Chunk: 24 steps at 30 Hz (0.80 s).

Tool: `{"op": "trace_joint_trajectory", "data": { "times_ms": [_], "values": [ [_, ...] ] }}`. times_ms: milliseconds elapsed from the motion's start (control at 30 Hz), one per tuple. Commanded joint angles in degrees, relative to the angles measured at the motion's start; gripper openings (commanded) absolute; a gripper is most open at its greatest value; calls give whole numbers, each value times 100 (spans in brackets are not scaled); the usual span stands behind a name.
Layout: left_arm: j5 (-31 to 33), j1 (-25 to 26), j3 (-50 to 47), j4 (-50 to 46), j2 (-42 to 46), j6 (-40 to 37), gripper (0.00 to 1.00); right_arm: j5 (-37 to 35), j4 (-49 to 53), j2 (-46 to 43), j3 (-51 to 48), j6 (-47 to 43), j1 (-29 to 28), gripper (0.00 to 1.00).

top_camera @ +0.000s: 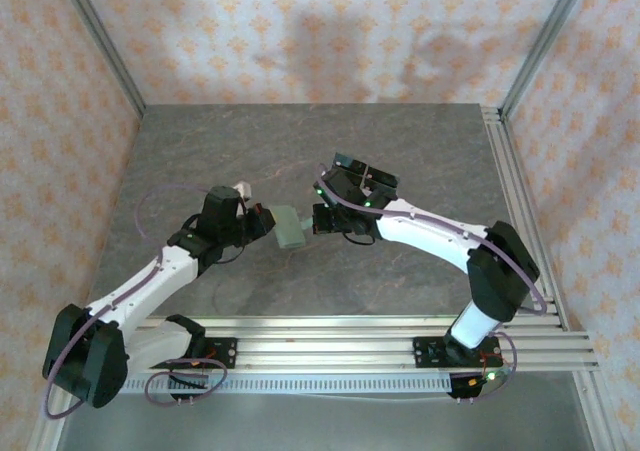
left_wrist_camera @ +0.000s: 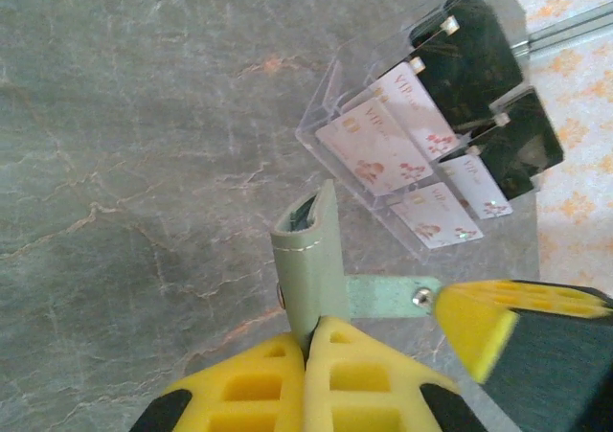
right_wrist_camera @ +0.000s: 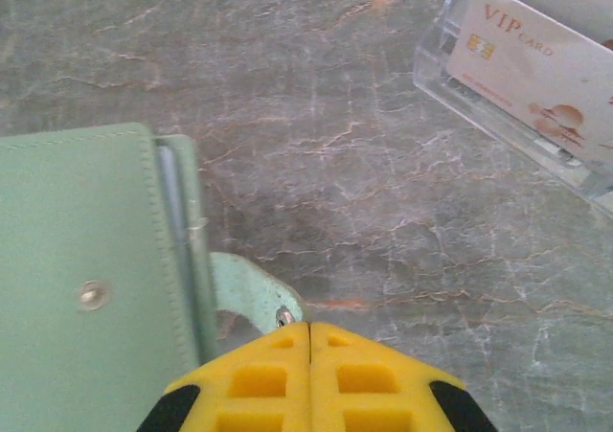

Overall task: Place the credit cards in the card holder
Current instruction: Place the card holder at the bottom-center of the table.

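Identify each arm by its white link shells and black joint housings; the left arm [top_camera: 140, 286] and the right arm [top_camera: 430, 233] match. A mauve cable [top_camera: 140, 216] loops beside each arm. You will see green status lights [top_camera: 368, 203] at the right wrist. The black right base [top_camera: 465, 356] carries another green light. The left gripper [left_wrist_camera: 308, 341] and right gripper [right_wrist_camera: 308, 329] carry yellow pads with square recesses, backed in black.

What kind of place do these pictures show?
Probably a robot test booth, not a home: the left arm and right arm are bolted to aluminium rails at the near edge of a grey stone-look table, with orange-patterned walls on three sides.
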<state>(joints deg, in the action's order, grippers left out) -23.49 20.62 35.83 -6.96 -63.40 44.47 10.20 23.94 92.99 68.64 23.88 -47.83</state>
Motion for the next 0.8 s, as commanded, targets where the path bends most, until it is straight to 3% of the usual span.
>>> {"op": "trace_joint_trajectory", "data": {
  "times_ms": [0, 33, 133, 233, 367, 767],
  "values": [
    [168, -5, -148, 228, -188, -138, 8, 248, -116, -302, -129, 175, -6, 0],
    [160, 3, -202, 279, -263, -149, 13, 316, -131, -327, -147, 213, -7, 0],
    [180, 11, -337, 407, -439, -162, 43, 495, -183, -387, -223, 304, -20, 0],
    [270, 26, -415, 379, -529, -260, 61, 532, -195, -437, -330, 354, -44, 0],
    [311, 63, -427, 278, -542, -367, 69, 554, -237, -578, -489, 457, -77, 0],
    [614, 540, 133, -72, -857, -662, 73, 541, -293, -854, -566, 539, -103, 0]
  ]
}}
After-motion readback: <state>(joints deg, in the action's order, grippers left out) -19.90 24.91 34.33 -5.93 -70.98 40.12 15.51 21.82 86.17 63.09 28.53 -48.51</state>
